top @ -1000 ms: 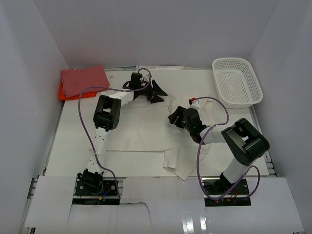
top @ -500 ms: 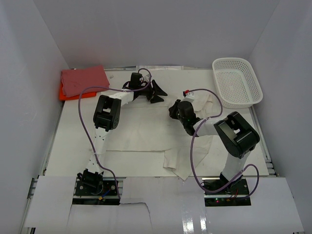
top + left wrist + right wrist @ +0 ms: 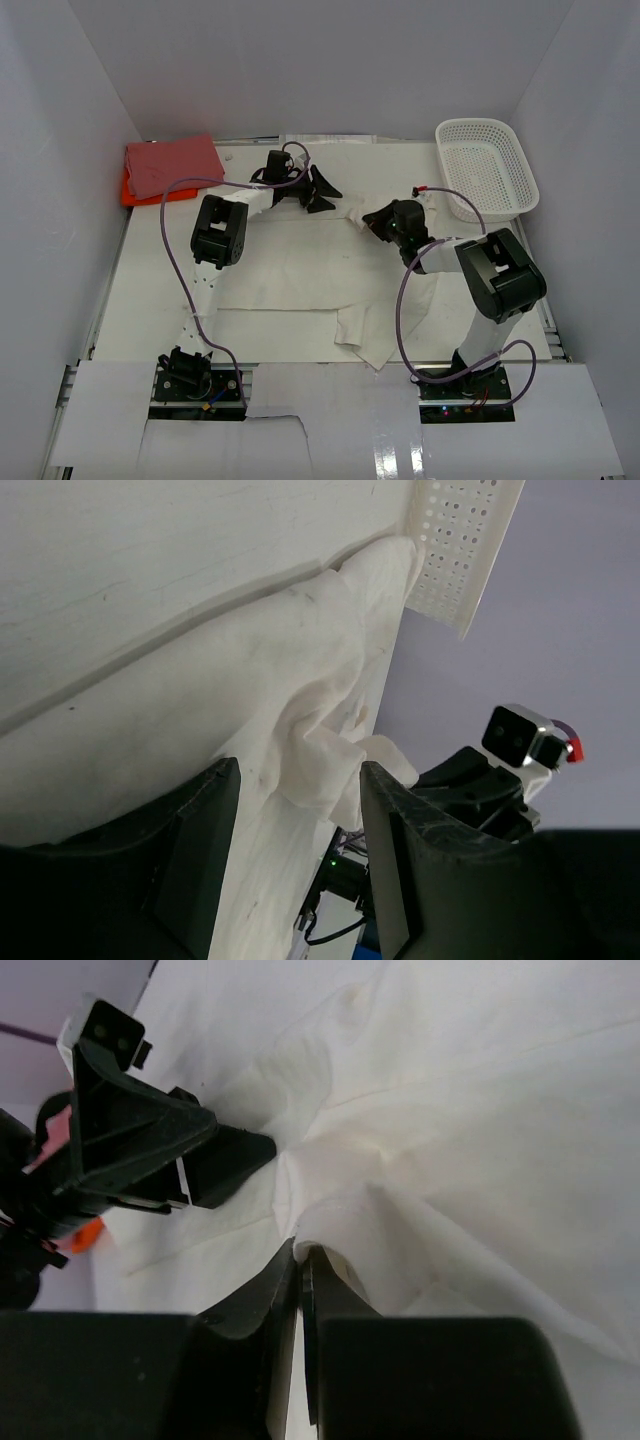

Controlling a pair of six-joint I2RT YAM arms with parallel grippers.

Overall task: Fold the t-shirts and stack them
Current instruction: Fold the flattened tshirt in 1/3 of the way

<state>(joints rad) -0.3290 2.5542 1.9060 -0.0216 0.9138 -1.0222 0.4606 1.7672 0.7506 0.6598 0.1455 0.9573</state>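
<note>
Tightly in the right gripper [image 3: 299,1258] — a fold of cream t-shirt [image 3: 480,1160].

soft matt cream cloth t-shirt [image 3: 480,1160]; perforated white plastic basket [image 3: 487,165].

No legible text, label, brand name, number or sign anywhere in the overhead view or either wrist view.

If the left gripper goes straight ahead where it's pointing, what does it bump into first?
Most likely the bunched-up cream t-shirt, which lies right ahead of the open left gripper. The right gripper pinches that cloth just beyond, though depth is hard to judge.
</note>
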